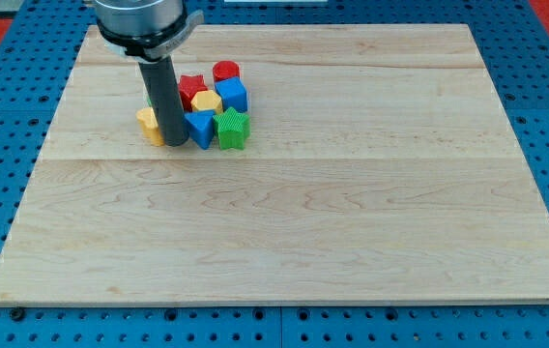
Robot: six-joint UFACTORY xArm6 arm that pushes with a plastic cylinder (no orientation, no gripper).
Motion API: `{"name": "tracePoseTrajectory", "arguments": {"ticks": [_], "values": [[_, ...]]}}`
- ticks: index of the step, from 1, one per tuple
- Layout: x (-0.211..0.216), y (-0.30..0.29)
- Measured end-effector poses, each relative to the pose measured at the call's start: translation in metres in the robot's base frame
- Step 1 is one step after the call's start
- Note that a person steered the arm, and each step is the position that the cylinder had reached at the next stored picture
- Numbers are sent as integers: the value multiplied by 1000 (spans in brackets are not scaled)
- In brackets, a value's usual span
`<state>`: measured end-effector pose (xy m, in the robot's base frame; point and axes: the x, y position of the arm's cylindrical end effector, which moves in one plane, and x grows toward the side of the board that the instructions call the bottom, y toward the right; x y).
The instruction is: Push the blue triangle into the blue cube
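Note:
The blue triangle (201, 128) lies in a tight cluster of blocks at the view's upper left. The blue cube (232, 95) stands just up and right of it, with a yellow block (206, 102) between them. My tip (175, 144) rests on the board right against the blue triangle's left side. The rod hides part of the cluster behind it.
A green star-shaped block (232, 129) touches the blue triangle's right side. A red cylinder (226, 72) and a red block (191, 89) sit at the cluster's top. A yellow block (149, 125) lies left of the rod. All rest on the wooden board (352, 213).

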<state>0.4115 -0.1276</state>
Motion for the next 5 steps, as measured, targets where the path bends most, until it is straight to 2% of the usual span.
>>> {"name": "tracePoseTrajectory", "arguments": {"ticks": [2,4,5], "values": [[-4,58],[-15,82],[-29,59]]}}
